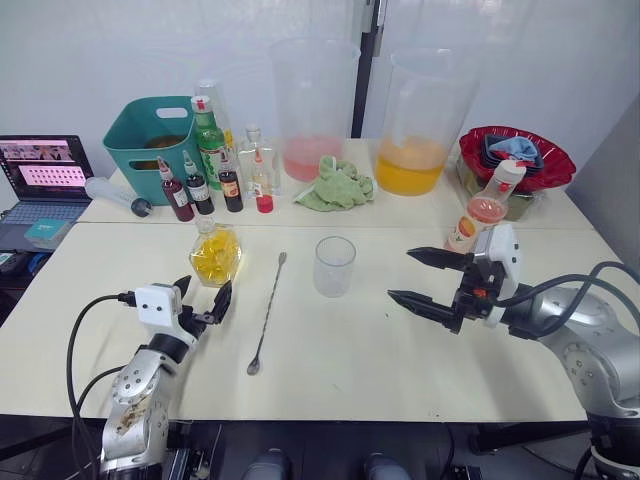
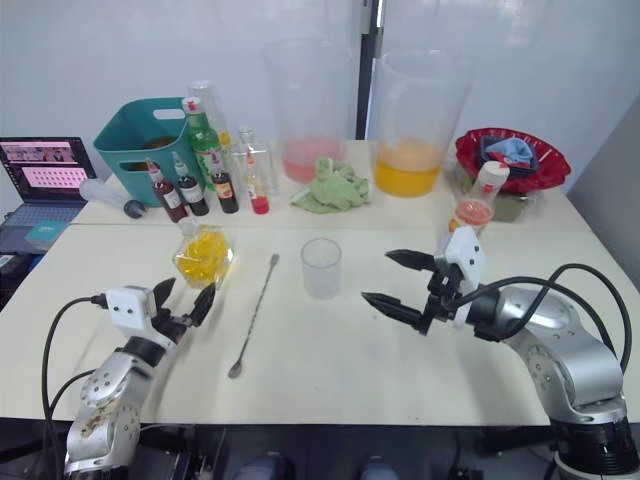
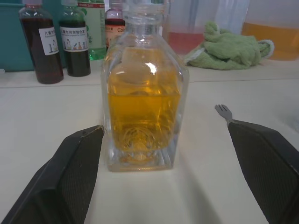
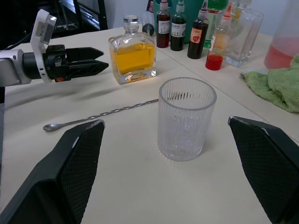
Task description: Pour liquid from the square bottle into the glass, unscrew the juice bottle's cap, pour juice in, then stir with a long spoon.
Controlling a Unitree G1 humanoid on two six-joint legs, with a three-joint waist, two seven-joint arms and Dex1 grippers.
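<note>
The square bottle (image 1: pixel 215 254) with yellow liquid stands upright on the near table, left of centre. My left gripper (image 1: pixel 203 297) is open just in front of it, its fingers (image 3: pixel 70 172) wide and apart from the glass walls. The long spoon (image 1: pixel 268 313) lies flat between the bottle and the glass (image 1: pixel 334 265), an empty ribbed tumbler near the middle. My right gripper (image 1: pixel 420 278) is open to the right of the glass, pointing at it with a gap between. The juice bottle (image 1: pixel 486 211) with its white cap (image 1: pixel 508 171) stands behind the right gripper.
Two huge clear pitchers (image 1: pixel 313 110) (image 1: pixel 420 120), a green cloth (image 1: pixel 337 185), several small dark bottles (image 1: pixel 200 187), a tall green bottle (image 1: pixel 208 135) and a teal bin (image 1: pixel 150 135) line the back table. A red bowl (image 1: pixel 515 155) sits back right, a laptop (image 1: pixel 40 180) far left.
</note>
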